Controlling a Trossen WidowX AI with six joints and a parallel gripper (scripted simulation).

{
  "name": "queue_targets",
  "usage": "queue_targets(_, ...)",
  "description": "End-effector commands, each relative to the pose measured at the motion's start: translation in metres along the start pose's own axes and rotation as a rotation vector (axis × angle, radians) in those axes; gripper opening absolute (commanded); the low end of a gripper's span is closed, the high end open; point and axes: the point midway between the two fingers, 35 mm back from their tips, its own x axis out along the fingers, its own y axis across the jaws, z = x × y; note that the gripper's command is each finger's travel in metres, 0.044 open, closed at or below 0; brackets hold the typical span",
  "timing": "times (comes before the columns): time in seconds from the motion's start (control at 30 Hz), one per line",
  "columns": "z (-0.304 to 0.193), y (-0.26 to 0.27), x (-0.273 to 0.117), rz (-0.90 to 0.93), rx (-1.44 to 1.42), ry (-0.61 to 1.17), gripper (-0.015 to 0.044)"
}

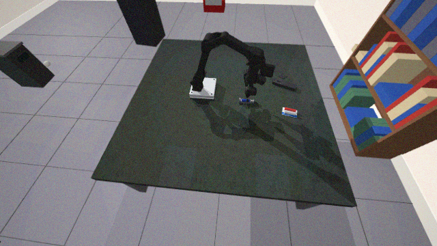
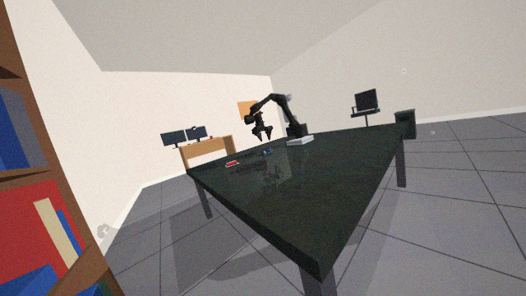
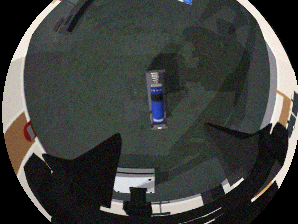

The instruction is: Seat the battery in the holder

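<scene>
The blue battery with a dark band lies lengthwise in the small grey holder, in line with its walls as seen from above. The coiled spring shows at the far end in the wrist view, against the battery's end. The near end lies by the holder's end wall; whether the terminal is under the lip is too small to tell. My gripper is wide open and empty, above the holder, with both fingers clear of battery and holder.
A red, white and blue block lies on the dark table. A long dark object lies beyond the gripper. The white base plate is under the arm's foot.
</scene>
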Motion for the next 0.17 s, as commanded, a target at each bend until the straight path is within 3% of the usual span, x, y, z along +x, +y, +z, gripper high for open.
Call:
queue_targets(0.0, -0.0002, 0.0003, -0.0004, 0.002, 0.005, 0.001, 0.0440)
queue_targets(0.13, -0.0002, 0.0003, -0.0004, 0.002, 0.005, 0.001, 0.0440)
